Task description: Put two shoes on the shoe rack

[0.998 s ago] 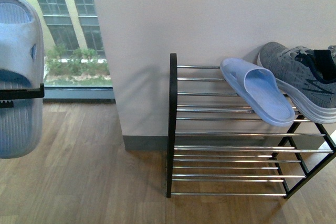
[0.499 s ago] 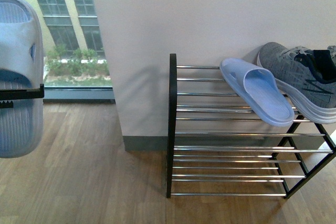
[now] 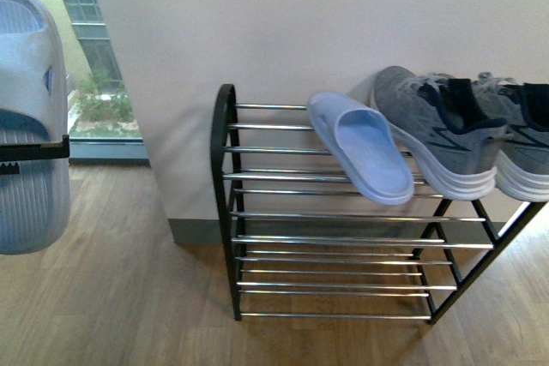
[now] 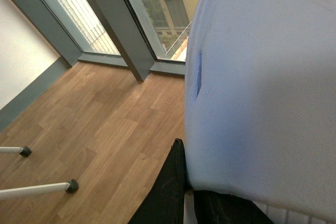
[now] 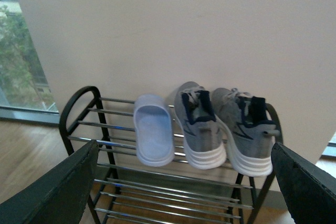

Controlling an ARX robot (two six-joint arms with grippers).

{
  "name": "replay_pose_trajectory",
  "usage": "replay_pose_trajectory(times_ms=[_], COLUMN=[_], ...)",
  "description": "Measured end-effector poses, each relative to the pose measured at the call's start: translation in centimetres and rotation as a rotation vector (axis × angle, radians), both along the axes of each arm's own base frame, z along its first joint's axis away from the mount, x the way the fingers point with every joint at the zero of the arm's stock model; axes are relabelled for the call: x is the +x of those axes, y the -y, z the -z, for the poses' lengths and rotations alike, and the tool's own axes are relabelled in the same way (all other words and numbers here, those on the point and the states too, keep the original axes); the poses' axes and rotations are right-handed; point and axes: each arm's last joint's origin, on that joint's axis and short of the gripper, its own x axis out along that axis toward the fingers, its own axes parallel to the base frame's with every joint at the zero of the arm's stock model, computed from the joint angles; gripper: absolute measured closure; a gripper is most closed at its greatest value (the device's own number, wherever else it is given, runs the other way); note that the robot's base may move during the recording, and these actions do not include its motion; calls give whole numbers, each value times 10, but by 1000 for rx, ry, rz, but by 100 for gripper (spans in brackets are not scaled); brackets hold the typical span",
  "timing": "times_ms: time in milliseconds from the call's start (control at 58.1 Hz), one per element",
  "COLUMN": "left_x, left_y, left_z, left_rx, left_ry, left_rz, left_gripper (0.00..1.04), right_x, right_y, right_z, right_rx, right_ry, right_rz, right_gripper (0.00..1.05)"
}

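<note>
The left gripper (image 3: 26, 150) is raised at the far left of the front view, its black fingers (image 4: 167, 192) clamped across a pale blue slide sandal (image 3: 30, 117) that hangs with its long axis vertical and its ridged footbed facing the camera. The left wrist view shows this held sandal's smooth side at close range, above wood flooring (image 4: 100, 135) and beside a window frame (image 4: 113, 22), which the front view does not resolve. The second sandal (image 3: 360, 156) lies on the top tier of the shoe rack (image 3: 225, 212), its long axis running from the wall toward the front rail, one end overhanging the front bars and the footbed facing up. Just beside it stand two grey sneakers (image 3: 437, 130). The right wrist view alone shows the right gripper (image 5: 178, 192): its two dark fingers (image 5: 58, 187) spread wide at the frame edges, holding nothing, aimed at the rack.
</note>
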Motion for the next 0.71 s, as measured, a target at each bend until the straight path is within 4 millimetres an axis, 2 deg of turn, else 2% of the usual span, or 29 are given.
replay_pose_trajectory(times_ms=[189,275,379,499,602,706], left_x=[-1,5,29,69,103,133], left_y=[3,13,35,62,79,92], left_z=[0,-1,-9,-26,-30,-27], left_rx=[-5,-137,-351,-553,-656,-678], left_ry=[1,-26,-45,-72,-153,-252], left_rz=[15,126,228,318,335,325], left_gripper=[103,103,103,103,103,103], right_x=[0,0,0,0,0,0], right_y=[0,0,0,0,0,0], right_z=[0,0,0,0,0,0], right_rx=[2,3,3,3,3,3], right_ry=[-1,0,0,0,0,0], right_rz=[9,10,6,5,5,5], right_gripper=[9,9,9,9,9,9])
